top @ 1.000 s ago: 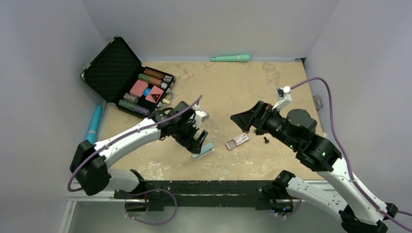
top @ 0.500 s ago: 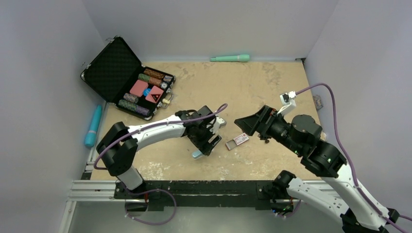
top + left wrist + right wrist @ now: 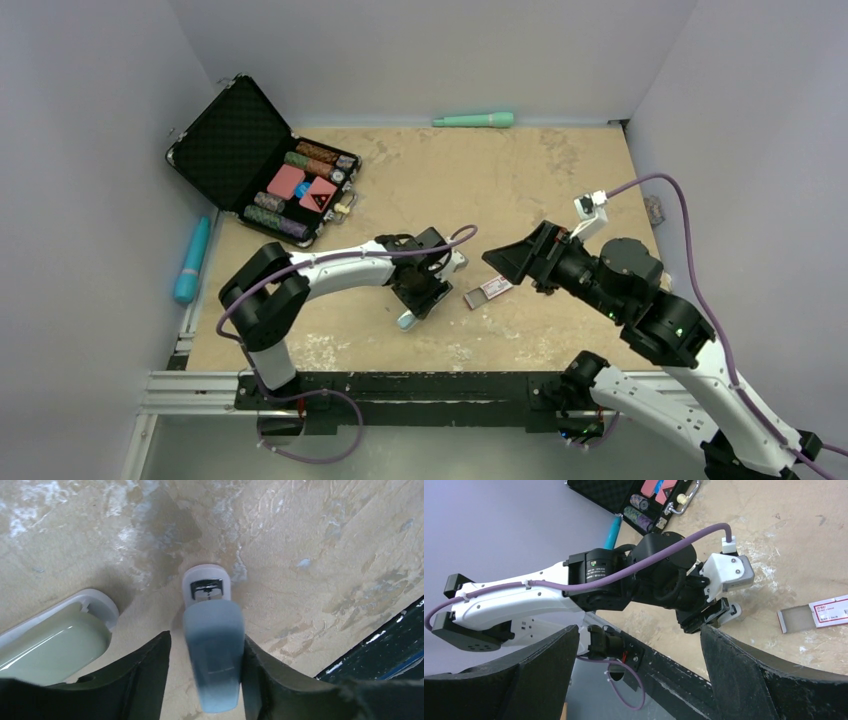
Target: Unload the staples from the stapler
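Setting, top view: worn tan wooden tabletop (image 3: 520,180) boxed in by pale grey walls, with a black rail along the near edge.
Landmark, top view: small pale blue stapler (image 3: 409,318) lying on the tabletop near the middle of its near half.
Left arm, top view: reaches in from the left, elbow bent, wrist folded down so the left gripper (image 3: 420,297) sits over the stapler.
Right arm, top view: raised off the table to the right of the stapler, the right gripper (image 3: 508,258) pointing left with its black fingers spread and nothing between them.
Other things, top view: a pink-and-white flat staple box (image 3: 488,291) just right of the stapler; an open black case of poker chips (image 3: 262,165) far to its upper left; a mint green cylinder (image 3: 474,120) at the far wall.
Left wrist view: the stapler (image 3: 212,645) stands between the two dark fingers (image 3: 145,675), which bracket its blue top on both sides; its white nose with the metal slot shows beyond. The fingers are still closing, with a clear gap at the left one, so there is no firm clench yet.
Right wrist view: looks across at the left arm; the staple box (image 3: 819,614) lies at the right edge, well apart from the spread fingers.
Step, judged: securing the stapler before opening it.
Next move, judged: a steady hold by the left arm while the right comes in to lift the top.
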Available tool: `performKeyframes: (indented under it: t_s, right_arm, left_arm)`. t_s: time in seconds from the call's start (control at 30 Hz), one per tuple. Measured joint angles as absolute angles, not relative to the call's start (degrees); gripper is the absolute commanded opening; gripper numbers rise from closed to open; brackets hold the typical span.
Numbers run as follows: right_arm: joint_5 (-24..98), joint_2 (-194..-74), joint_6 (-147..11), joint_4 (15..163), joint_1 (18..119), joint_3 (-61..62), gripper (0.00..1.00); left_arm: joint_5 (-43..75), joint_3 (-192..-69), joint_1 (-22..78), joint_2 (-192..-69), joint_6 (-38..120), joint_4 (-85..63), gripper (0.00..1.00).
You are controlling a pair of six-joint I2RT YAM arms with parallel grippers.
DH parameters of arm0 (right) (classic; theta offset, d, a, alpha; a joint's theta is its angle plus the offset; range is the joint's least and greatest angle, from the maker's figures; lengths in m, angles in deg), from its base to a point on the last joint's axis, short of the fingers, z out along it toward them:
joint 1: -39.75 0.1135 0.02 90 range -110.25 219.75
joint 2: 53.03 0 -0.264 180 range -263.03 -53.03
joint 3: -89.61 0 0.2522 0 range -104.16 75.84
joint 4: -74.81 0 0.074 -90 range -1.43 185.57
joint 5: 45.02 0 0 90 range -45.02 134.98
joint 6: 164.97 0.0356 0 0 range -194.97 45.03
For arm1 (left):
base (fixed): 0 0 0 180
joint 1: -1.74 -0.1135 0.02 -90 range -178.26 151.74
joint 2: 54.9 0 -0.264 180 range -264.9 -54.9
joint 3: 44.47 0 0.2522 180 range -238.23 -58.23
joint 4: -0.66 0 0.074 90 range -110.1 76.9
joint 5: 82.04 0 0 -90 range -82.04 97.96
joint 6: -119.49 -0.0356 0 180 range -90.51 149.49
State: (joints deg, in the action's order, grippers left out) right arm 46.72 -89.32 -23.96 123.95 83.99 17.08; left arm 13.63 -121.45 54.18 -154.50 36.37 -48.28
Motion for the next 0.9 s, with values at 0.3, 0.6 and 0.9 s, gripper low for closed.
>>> performKeyframes:
  t_s: [0.3, 0.6, 0.9]
  right_arm:
    - [46.68, -86.67, -23.57, 125.45, 83.99, 17.04, 0.96]
    - [46.68, -86.54, -21.41, 126.35, 83.99, 14.28, 0.96]
    - [46.39, -89.82, -19.16, 116.62, 83.99, 8.36, 0.96]
  left_arm:
    - [13.68, -121.87, 55.14, -155.52, 37.11, -48.39, 0.0]
    - [17.55, -127.14, 54.9, -148.18, 41.22, -53.94, 0.0]
    - [24.67, -134.41, 49.92, -134.06, 47.84, -60.23, 0.0]
